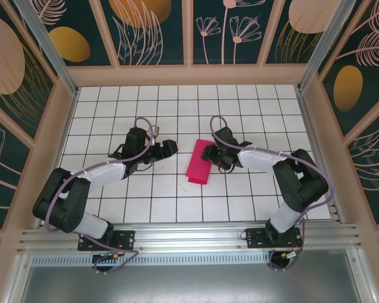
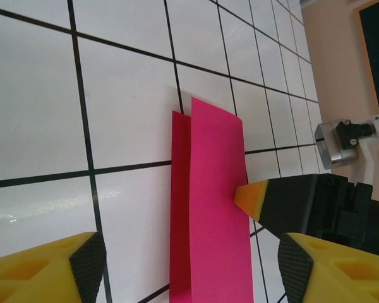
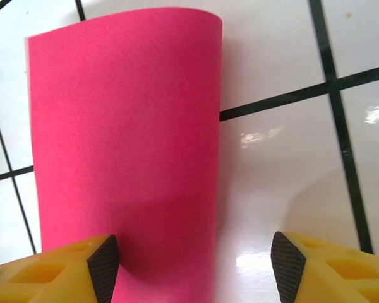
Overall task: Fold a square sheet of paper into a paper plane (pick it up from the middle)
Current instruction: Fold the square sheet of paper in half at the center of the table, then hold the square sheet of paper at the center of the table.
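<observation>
The square sheet of paper point(image 1: 199, 162) lies on the white grid table, folded over into a narrow magenta-pink strip, not a pointed paper plane. In the left wrist view the sheet of paper point(image 2: 215, 208) has its top flap offset, and a darker strip of the lower layer shows along its left side. My left gripper point(image 1: 168, 150) is open just left of the sheet, its fingertips point(image 2: 88, 265) apart from it. My right gripper point(image 1: 210, 153) is open at the sheet's right edge. One yellow fingertip point(image 2: 251, 197) touches that edge. The rounded fold of the paper point(image 3: 126, 126) runs between the right gripper's jaws.
The table point(image 1: 177, 202) of white tiles is walled by a wooden frame point(image 1: 189, 76) at the back and both sides. A metal rail point(image 1: 189, 237) with the arm bases runs along the near edge. Bare tiles lie behind and in front of the paper.
</observation>
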